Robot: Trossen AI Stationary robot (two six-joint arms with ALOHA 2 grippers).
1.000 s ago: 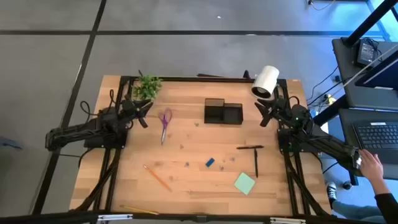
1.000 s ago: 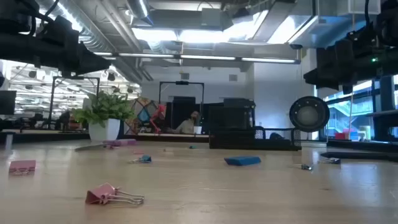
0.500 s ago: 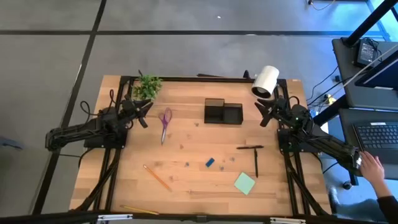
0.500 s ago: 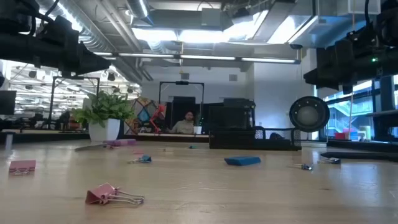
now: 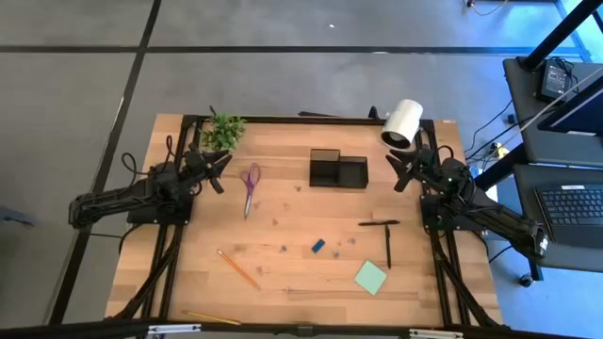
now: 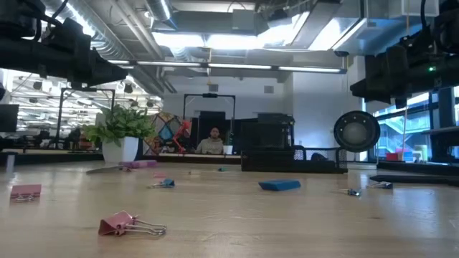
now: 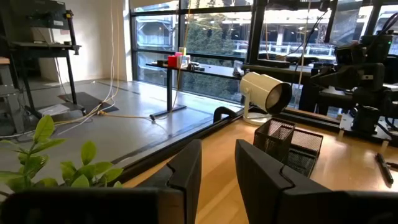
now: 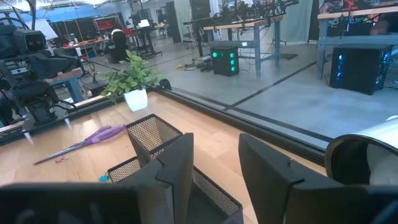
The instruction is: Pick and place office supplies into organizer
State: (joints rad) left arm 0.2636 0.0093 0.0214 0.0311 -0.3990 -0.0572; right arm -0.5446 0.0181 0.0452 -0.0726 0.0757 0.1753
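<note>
The black mesh organizer (image 5: 337, 169) stands at the table's far middle, also in the left wrist view (image 7: 289, 140) and the right wrist view (image 8: 155, 149). Purple-handled scissors (image 5: 250, 188) lie flat to its left. On the near half lie an orange pencil (image 5: 237, 268), a yellow pencil (image 5: 209, 318), two black pens (image 5: 379, 223), a blue block (image 5: 318, 246) and a green sticky-note pad (image 5: 371, 277). My left gripper (image 5: 219, 169) hovers open left of the scissors. My right gripper (image 5: 396, 172) hovers open right of the organizer. Neither touches anything.
A small potted plant (image 5: 224, 130) stands at the far left corner and a white cylinder (image 5: 401, 122) at the far right. Pink binder clips (image 6: 122, 223) and other small clips lie on the wood near the low camera. A desk with a keyboard (image 5: 573, 202) stands right of the table.
A person's hand that showed beside the keyboard, right of the table, has drawn back out of the high view. Both arms have kept still and nothing on the table has moved.
</note>
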